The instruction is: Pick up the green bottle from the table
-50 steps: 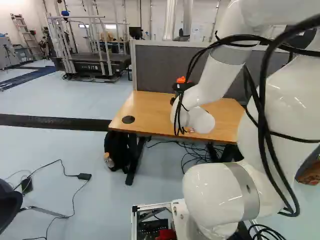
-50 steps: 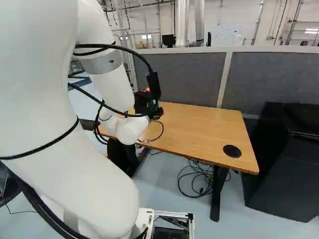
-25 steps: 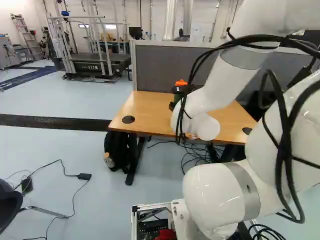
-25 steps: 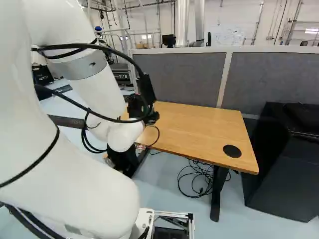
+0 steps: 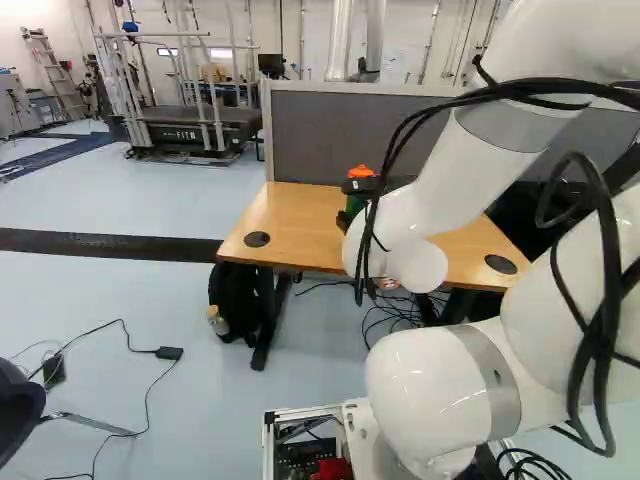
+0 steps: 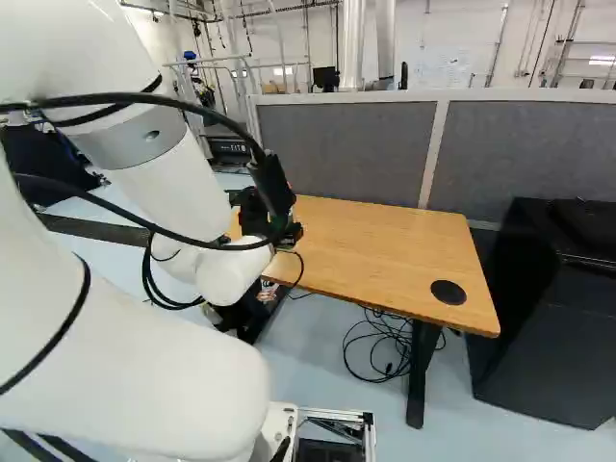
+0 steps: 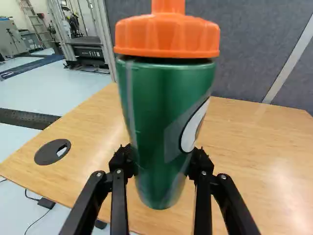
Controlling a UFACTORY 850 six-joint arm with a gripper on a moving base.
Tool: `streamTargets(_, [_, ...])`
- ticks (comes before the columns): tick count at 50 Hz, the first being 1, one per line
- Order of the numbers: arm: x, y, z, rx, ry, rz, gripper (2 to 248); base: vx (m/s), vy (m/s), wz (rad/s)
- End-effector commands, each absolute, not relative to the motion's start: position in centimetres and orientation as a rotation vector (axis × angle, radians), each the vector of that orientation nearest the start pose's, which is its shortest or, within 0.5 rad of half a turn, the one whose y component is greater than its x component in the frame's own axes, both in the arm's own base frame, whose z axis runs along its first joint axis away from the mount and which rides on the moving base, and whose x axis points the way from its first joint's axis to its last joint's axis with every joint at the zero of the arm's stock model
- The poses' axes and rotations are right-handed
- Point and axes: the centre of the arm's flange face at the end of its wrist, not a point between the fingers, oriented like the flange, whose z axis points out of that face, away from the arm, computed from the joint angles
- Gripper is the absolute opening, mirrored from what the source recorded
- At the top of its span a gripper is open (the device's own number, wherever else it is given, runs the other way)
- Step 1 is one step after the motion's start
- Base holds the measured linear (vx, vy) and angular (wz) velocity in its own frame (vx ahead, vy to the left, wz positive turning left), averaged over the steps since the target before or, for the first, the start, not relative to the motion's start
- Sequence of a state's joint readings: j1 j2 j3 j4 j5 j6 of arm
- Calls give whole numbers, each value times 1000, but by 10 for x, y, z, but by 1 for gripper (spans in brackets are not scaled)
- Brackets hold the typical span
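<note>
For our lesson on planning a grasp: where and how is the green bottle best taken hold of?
Probably by the lower part of the green bottle's body, below the wide orange cap, coming from the arm's side with one finger either side. The body is tall, rounded and upright; the gripper holds it that way now.

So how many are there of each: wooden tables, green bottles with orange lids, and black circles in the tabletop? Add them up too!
Light-brown wooden table: 1
Green bottle with an orange lid: 1
Flat round black discs in the tabletop: 2
Total: 4
</note>
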State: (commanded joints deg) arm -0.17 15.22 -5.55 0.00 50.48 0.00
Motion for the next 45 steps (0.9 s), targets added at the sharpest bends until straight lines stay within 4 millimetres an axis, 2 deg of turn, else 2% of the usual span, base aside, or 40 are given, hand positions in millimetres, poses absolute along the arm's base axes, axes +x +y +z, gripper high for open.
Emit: streamTargets(45, [270, 0, 366, -2558, 0, -1824, 121, 0, 0, 0])
